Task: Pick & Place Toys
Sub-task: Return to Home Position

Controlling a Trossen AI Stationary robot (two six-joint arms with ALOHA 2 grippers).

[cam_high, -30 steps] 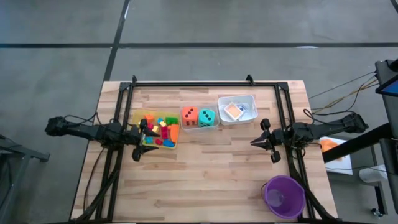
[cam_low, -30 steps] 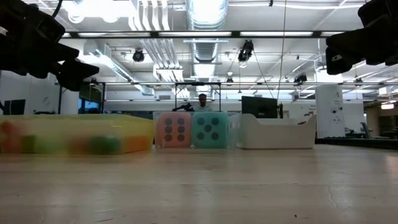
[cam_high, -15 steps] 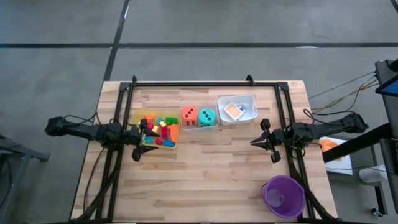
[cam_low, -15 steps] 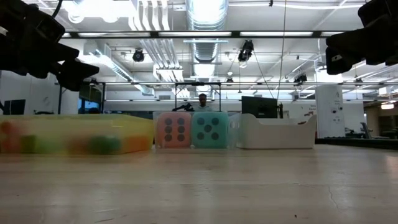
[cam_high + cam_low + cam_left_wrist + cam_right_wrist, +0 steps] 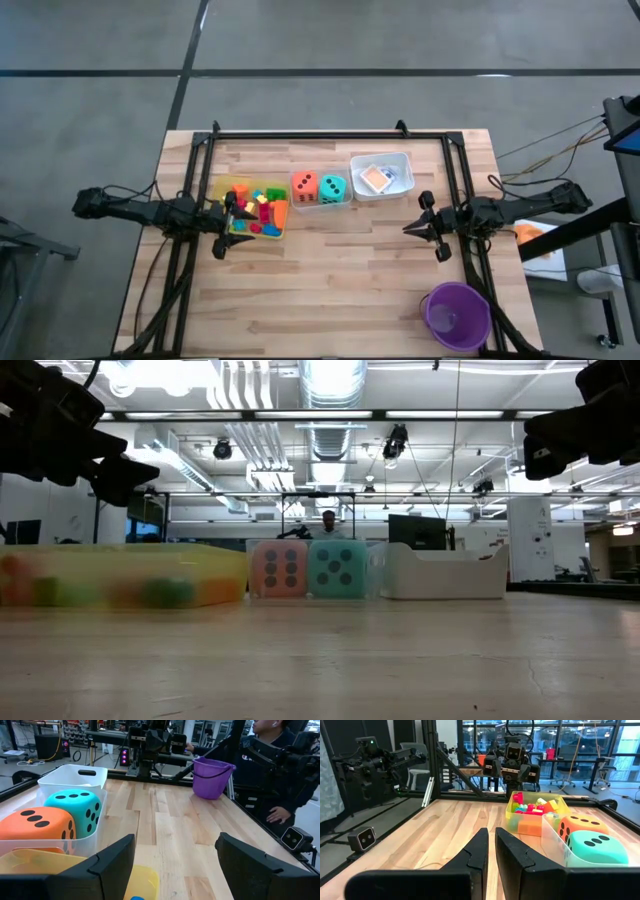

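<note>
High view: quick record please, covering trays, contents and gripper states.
yellow tray: mixed blocks, left end of row
clear tray: orange die and teal die, side by side
white tray: cards
cup: bottom right in picture, apart from trays
left gripper: open, above yellow tray's left end
right gripper: shut, empty, right of white tray

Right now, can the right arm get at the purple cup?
Probably yes. The cup stands alone on the table near the right gripper, bare wood between them. The gripper looks shut and must open first.
</note>
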